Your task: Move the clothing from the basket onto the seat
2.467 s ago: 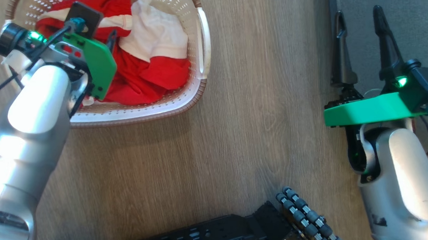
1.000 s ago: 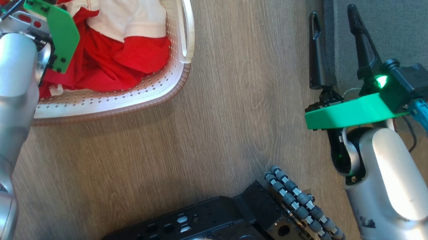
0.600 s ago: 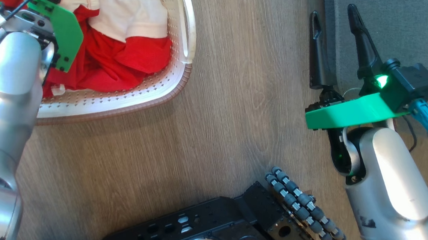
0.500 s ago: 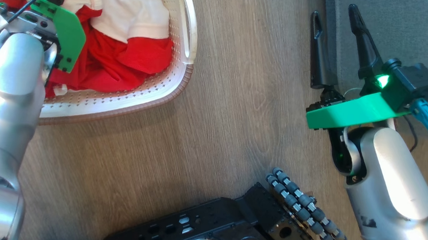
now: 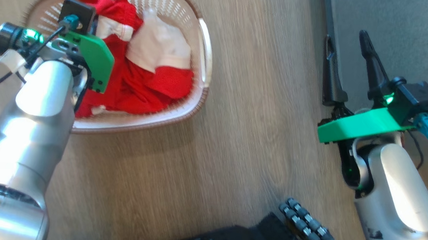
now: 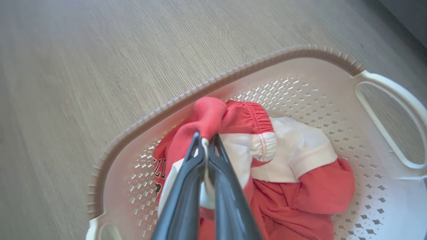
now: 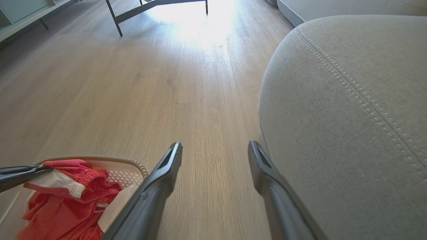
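Observation:
The clothing (image 5: 145, 85), bright red with white panels, lies bunched in the cream basket (image 5: 204, 55) on the wood floor. My left gripper (image 6: 205, 140) is shut on a fold of red fabric with white trim and holds it in the pile (image 6: 300, 186). In the right wrist view its dark fingers (image 7: 20, 174) come in from the left over the basket (image 7: 135, 166), pinching the clothing (image 7: 63, 200). My right gripper (image 5: 346, 39) is open and holds nothing, hovering at the near edge of the grey seat (image 5: 393, 31). That seat's rounded corner with double stitching (image 7: 350, 116) rises to the right of the right gripper (image 7: 215, 146).
My black wheeled base (image 5: 304, 231) with its roller wheel sits at the bottom of the head view. Bare wood floor (image 5: 255, 119) lies between basket and seat. Dark furniture legs (image 7: 113, 16) and another pale cushion (image 7: 333, 6) stand farther off.
The head camera has shifted, so the whole basket shows again. My left gripper has shut on a fold of red fabric in the pile. The right arm keeps its pose.

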You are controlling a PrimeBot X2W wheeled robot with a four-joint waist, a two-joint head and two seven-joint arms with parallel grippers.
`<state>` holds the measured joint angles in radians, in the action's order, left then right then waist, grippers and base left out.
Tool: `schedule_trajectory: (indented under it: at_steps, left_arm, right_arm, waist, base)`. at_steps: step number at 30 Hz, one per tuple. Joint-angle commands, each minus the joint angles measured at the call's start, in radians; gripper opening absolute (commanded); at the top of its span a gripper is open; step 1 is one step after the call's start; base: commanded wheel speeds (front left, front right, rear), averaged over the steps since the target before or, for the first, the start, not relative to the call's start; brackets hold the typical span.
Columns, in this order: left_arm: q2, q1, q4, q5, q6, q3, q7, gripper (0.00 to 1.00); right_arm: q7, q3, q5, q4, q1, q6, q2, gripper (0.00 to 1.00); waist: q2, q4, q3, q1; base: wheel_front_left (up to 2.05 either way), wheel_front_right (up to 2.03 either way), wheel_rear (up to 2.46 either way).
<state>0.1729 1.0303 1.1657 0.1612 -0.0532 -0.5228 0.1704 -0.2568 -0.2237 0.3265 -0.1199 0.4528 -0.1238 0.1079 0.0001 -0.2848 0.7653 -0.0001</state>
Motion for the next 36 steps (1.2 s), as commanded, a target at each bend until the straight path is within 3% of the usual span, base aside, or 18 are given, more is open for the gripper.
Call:
schedule_trajectory:
  at_steps: [1,16,25,36]
  left_arm:
    - [0.016,-0.010,-0.028,0.012,-0.003,0.028,0.019,0.00]
    - [-0.029,-0.181,-0.175,0.127,-0.023,0.082,0.082,0.00]
    - [0.006,-0.313,-0.327,0.181,-0.007,0.118,0.081,0.00]
    - [0.076,-0.448,-0.567,0.234,0.047,0.163,0.003,0.00]
  right_arm:
    - [-0.005,-0.005,-0.001,0.021,-0.044,-0.007,0.018,1.00]
    - [-0.005,-0.011,0.005,-0.028,-0.152,-0.007,0.107,1.00]
    - [-0.005,-0.013,0.017,-0.046,-0.231,-0.007,0.135,1.00]
    - [-0.005,-0.026,0.024,-0.054,-0.285,-0.007,0.152,1.00]
  waist:
    - [-0.0001,0.046,-0.082,0.0001]
    - [-0.0001,0.157,-0.420,0.0001]
    - [-0.0001,0.180,-0.553,0.0001]
    - [-0.0001,0.192,-0.643,0.0001]
  base:
    - [0.00,0.00,0.00]
    - [0.00,0.00,0.00]
    - [0.00,0.00,0.00]
    - [0.00,0.00,0.00]
